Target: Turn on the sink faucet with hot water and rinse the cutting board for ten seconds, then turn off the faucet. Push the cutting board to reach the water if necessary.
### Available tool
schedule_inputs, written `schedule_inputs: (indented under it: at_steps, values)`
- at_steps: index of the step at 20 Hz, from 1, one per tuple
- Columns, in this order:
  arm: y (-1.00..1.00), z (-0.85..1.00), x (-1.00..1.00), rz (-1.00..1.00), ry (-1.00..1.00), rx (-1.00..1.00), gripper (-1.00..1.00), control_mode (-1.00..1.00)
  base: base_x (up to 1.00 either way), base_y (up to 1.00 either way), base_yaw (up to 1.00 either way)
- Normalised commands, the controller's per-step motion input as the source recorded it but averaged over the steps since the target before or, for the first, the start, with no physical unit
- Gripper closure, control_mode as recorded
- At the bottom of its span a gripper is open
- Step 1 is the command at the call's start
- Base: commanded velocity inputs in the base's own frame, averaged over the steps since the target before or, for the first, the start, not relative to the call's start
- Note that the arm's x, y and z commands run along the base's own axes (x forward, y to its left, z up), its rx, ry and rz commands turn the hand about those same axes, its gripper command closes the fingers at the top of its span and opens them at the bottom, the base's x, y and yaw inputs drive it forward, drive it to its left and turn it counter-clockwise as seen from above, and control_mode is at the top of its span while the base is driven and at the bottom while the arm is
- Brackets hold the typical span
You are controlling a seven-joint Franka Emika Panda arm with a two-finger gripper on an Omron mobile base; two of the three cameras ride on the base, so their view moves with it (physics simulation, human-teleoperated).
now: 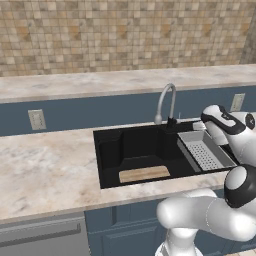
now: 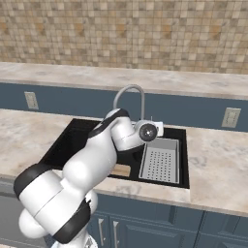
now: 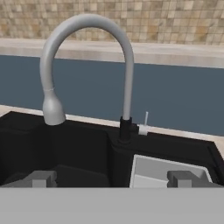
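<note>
Silver faucet (image 3: 87,65) straight ahead of open claw (image 3: 116,178).

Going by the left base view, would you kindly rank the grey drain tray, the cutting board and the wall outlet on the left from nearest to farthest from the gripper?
The gripper sits at the sink's right end, jaws open.
1. Grey drain tray: right side of the sink, just below the hand.
2. Cutting board: flat on the basin floor, front middle.
3. Wall outlet: far left, on the blue backsplash.

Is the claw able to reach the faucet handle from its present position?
Probably yes. The open claw faces the sink faucet, and nothing stands between it and the small handle beside the spout base.
</note>
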Motion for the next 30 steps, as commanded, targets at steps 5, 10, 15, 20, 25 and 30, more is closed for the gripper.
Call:
schedule_inputs:
  at_steps: [5, 10, 15, 20, 25, 30]
  values:
    - [-0.05, 0.00, 0.05, 0.00, 0.00, 0.00, -1.00, -1.00, 0.00, 0.00, 0.00]
    - [-0.16, -0.05, 0.00, 0.02, 0.00, 0.00, -1.00, -1.00, 0.00, 0.00, 0.00]
    - [-0.07, -0.06, 0.01, 0.01, 0.00, 0.00, -1.00, -1.00, 0.00, 0.00, 0.00]
    - [0.00, -0.11, 0.01, 0.00, 0.00, 0.00, -1.00, -1.00, 0.00, 0.00, 0.00]
    - [0.00, -0.18, 0.03, 0.00, 0.00, 0.00, -1.00, -1.00, 0.00, 0.00, 0.00]
    - [0.00, -0.12, 0.03, 0.00, 0.00, 0.00, -1.00, -1.00, 0.00, 0.00, 0.00]
